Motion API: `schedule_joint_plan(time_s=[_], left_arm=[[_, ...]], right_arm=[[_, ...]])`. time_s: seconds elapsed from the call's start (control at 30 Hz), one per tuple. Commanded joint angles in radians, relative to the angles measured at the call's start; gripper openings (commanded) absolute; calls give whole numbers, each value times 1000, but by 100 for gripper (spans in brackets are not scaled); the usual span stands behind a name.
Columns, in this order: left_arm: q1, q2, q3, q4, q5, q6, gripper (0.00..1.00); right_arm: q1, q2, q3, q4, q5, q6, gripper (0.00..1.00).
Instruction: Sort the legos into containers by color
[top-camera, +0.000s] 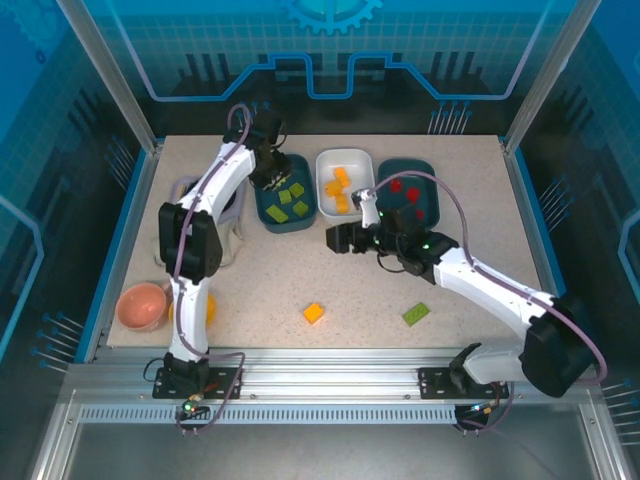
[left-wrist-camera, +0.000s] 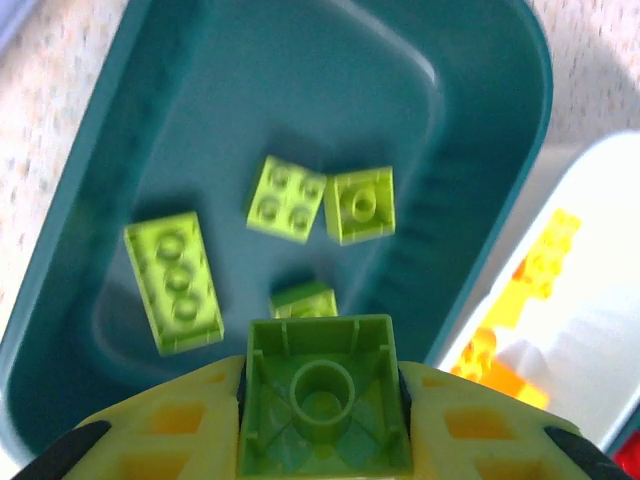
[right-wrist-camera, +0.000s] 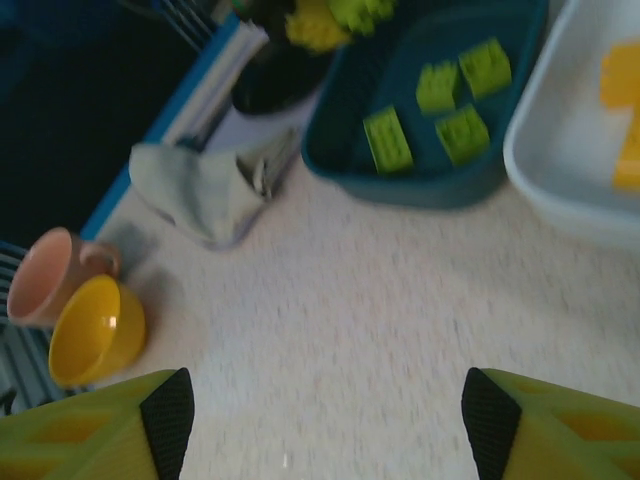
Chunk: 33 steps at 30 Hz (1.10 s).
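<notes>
Green lego (left-wrist-camera: 320, 395) in left gripper (top-camera: 270, 180), arm outstretched

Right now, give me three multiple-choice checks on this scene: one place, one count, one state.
1. The left gripper is over:
A. the white tray
B. the teal tray of green legos
C. the teal tray of red legos

2. Legos lying loose on the table:
A. none
B. two
C. five

3. The right gripper is:
A. open and empty
B. shut on a red lego
C. shut on an orange lego

Answers:
1 B: the left wrist view shows the held green lego above that tray.
2 B: the top view shows a loose orange lego and a loose green lego outside the trays.
3 A: in the right wrist view its fingers stand wide apart with only bare table between them.
</notes>
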Motion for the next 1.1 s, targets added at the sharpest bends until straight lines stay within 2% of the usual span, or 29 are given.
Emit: schedule_joint_plan(time_s=[0.0,0.13,0.37,0.43,0.53,0.63,0.83,1.07], left_arm=[[27,106,105,-20,-90,81,28],[47,215,223,-21,-105,101,28],[63,312,282,32,-91,101,33],[63,342,328,16,-80,106,38],[61,349,368,-3,-50,106,55],[54,306,367,4,-37,111,63],[32,169,355,-8,-24,113,68],[-3,-117,88,18,7,106,68]], right_arm=[[10,91,58,230,85,42,75],[-17,188,131,266,124,80,77],[-73,261,204,240,105,137,77],[-79,263,216,211,91,134,77],[-79,252,223,166,96,117,77],[-83,231,221,133,116,91,77],[-85,169,244,6,140,-18,76],[-27,75,213,-214,145,-205,75]])
